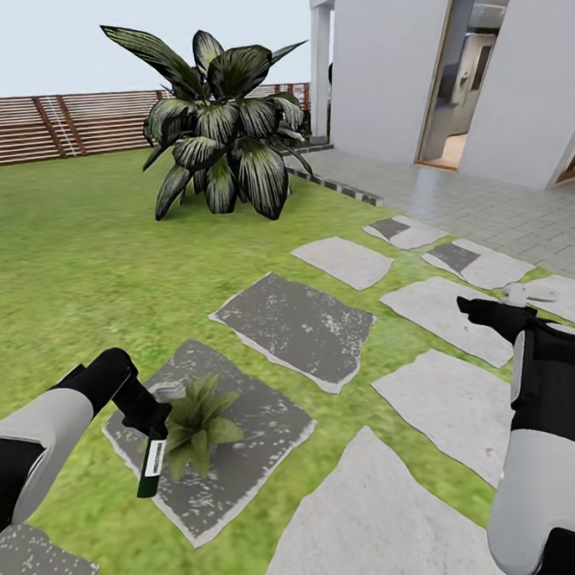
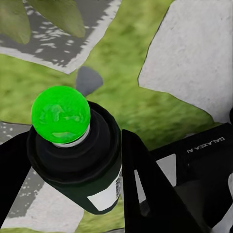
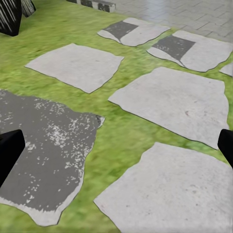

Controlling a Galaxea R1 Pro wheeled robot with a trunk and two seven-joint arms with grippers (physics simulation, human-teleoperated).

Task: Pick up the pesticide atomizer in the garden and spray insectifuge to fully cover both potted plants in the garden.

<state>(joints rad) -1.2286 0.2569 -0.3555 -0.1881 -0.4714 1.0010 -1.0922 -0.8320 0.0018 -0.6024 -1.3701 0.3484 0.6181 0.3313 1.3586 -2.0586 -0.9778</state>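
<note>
Atomizer: the pesticide atomizer (image 1: 152,462) hangs at about 8 o'clock in the head view, its dark body and white label band pointing down, just beside the leaves of a potted plant (image 1: 197,423); in the left wrist view its cap (image 2: 60,114) is bright green
Left gripper: the left gripper (image 1: 147,417) is clamped on the bottle's upper body, black fingers (image 2: 145,189) pressed against both sides of it
Plant: low green rosette sitting on a dark mottled stepping stone (image 1: 241,464), at 3 o'clock from the bottle
Right gripper: the right gripper (image 1: 478,309) is held out at 4 o'clock over pale stones and grass, jaws spread wide with nothing between them; its fingertips (image 3: 10,148) show at opposite edges of the right wrist view
Background: big striped-leaf plant (image 1: 224,137) at 12 o'clock, brown slatted fence (image 1: 41,127) behind, white house (image 1: 391,63) at 1 o'clock
</note>
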